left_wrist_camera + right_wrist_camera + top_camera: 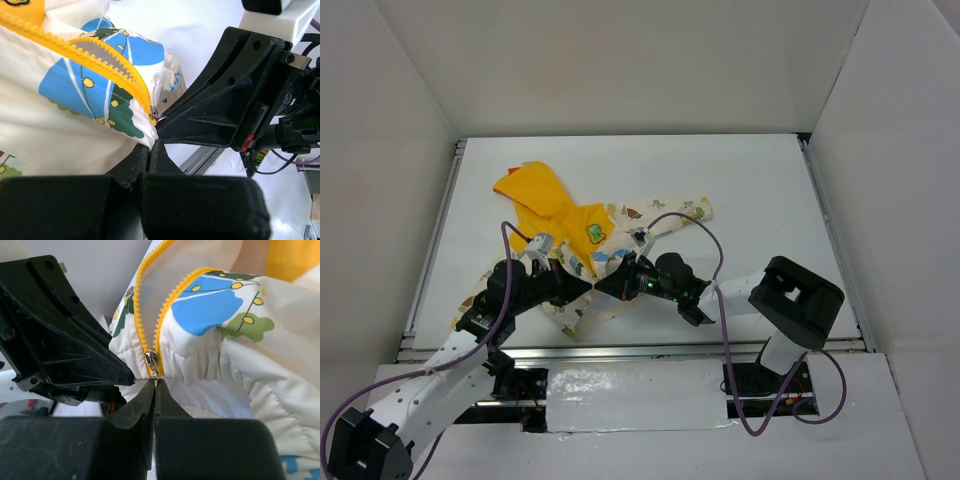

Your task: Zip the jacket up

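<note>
Where it lies on the white desk [750, 190], the jacket [582, 232] sits left of the middle. Its bright yellow hood [535, 192] points toward the far left corner and its hem points toward the near edge. The body and sleeves are cream, printed with cartoon dinosaurs in blue, green and yellow, and one sleeve reaches out toward the right edge. A yellow zip [165, 310] runs up the front. Its two rows of teeth stand apart above the small metal zip pull [151, 361], which sits right at the gathered hem, so the front is open.

Both arms reach in low from the near edge and meet nose to nose at that hem. The left arm [430, 375] stretches up from the near left corner and slants rightward. The left pincer [588, 285] has its fingers together, clamped on the cream hem just beneath the bottom of the zip. The right arm [790, 300] folds back on itself near the right side of the desk, its forearm running leftward. The right pincer [154, 385] is also closed, its tips pinched on the lower end of the zip pull. The left wrist view shows the tips of the two pincers nearly touching.
</note>
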`<state>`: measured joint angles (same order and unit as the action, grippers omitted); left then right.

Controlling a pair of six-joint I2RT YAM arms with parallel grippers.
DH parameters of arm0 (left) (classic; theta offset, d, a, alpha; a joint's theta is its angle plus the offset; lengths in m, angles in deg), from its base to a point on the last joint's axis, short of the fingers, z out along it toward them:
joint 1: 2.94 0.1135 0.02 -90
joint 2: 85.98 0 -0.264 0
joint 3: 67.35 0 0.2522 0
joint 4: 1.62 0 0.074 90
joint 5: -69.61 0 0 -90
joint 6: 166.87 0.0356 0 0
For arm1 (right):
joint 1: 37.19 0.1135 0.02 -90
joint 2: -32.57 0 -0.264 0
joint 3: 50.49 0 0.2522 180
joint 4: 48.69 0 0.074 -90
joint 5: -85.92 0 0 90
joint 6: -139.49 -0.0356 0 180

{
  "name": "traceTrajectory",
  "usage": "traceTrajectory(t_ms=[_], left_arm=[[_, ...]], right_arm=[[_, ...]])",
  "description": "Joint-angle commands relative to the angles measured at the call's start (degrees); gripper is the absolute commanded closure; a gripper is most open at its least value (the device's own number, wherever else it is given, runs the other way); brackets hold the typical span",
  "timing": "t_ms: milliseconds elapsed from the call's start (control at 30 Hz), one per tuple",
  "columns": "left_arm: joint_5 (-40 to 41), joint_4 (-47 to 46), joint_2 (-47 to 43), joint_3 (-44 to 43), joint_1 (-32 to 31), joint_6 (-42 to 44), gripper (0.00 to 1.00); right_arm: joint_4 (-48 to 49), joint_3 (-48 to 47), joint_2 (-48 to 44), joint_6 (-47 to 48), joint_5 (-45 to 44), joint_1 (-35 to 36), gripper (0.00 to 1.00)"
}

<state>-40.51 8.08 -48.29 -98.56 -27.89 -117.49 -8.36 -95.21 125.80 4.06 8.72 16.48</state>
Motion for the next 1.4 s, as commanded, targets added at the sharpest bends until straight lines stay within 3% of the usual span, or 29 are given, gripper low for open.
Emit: traceTrajectory(t_ms=[0,200,467,733,867,1100,1367], left_arm=[[-0.98,-2.01,-0.69,-0.04,-0.27,0.98,1.00],[-0.97,-2.71,0.01,0.31,-0.27,1.25,1.00],[-1.94,-3.68,0.36,0.93,-0.27,1.25,1.00],[-3.44,-4.30,0.63,1.81,-0.27,1.07,1.00],[-4.22,-4.82,0.10,2.42,-0.27,1.16,1.00],[-6.16,-5.70,1.51,2.51,-0.27,1.77,1.00],[-8.35,-7.19,1.94,2.95,-0.36,1.77,1.00]], right_arm=[[-2.99,-0.76,-2.43,-3.07,-1.55,0.38,1.00],[-16.08,-4.45,-7.62,-8.62,3.54,0.47,1.00],[-32.01,-14.37,-7.63,-8.62,10.74,-0.23,1.00],[-30.09,-17.90,-3.68,-12.22,16.11,-5.32,1.00],[-36.58,-24.05,0.62,-14.33,17.87,-6.91,1.00],[-37.47,-30.12,4.68,-17.67,23.23,-7.79,1.00],[-44.69,-31.88,5.47,-19.78,14.63,-8.05,1.00]])
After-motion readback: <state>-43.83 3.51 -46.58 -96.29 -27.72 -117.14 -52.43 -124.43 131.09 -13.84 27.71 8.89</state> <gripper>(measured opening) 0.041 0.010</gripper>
